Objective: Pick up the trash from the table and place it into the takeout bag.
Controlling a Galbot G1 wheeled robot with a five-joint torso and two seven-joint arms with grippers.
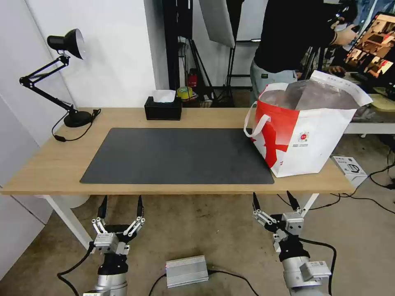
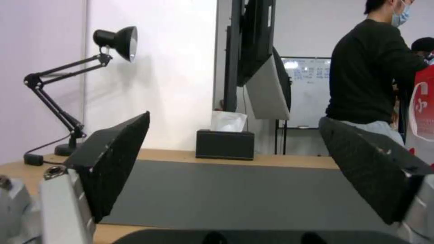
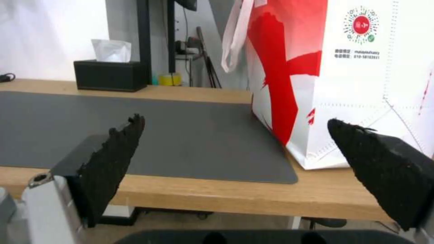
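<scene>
long light-wood desk (image 1: 53,164) on white legs, lower than and ahead of both grippers | dark grey rectangular mat (image 1: 177,156) on it | boxy white takeout bag with red panel and foil lining (image 1: 306,135) upright at desk's right end, ahead of right gripper (image 1: 275,202), fingers spread, empty | left gripper (image 1: 121,205) spread, empty, in front of desk's front edge

One takeout bag (image 1: 306,139) stands on one table (image 1: 49,164). There is one mat (image 1: 177,156), one tissue box (image 1: 163,109) and one desk lamp (image 1: 61,78).
</scene>
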